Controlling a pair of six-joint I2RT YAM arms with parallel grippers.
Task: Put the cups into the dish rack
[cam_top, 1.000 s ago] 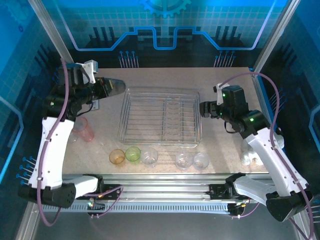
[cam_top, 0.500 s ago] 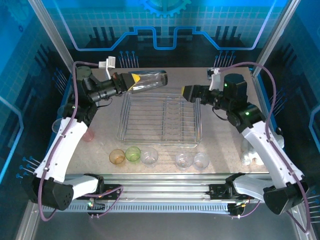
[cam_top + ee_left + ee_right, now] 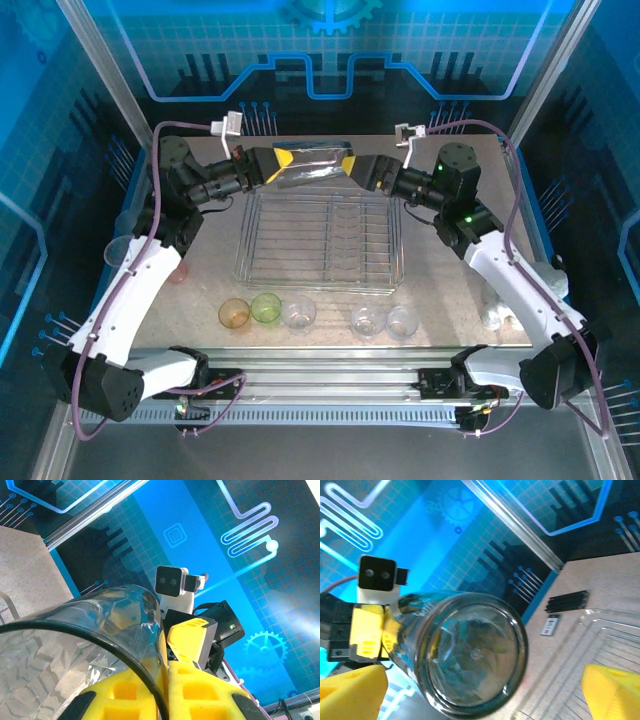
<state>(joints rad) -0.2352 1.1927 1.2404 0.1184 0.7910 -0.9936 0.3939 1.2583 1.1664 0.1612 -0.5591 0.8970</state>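
Jaws clamped, left gripper [image 3: 283, 162] holds a smoky, glossy tumbler [image 3: 318, 163] (sideways); right gripper [image 3: 355, 168] gapes.

smoky cup [image 3: 312, 163] carried rightward, right pincer [image 3: 353, 169] nearer

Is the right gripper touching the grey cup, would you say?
Apart: the right wrist view shows gaps between the grey cup and both jaws of the right gripper.

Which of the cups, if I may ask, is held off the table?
The smoky grey tumbler, held sideways in the air by the left gripper; the others sit on the table.
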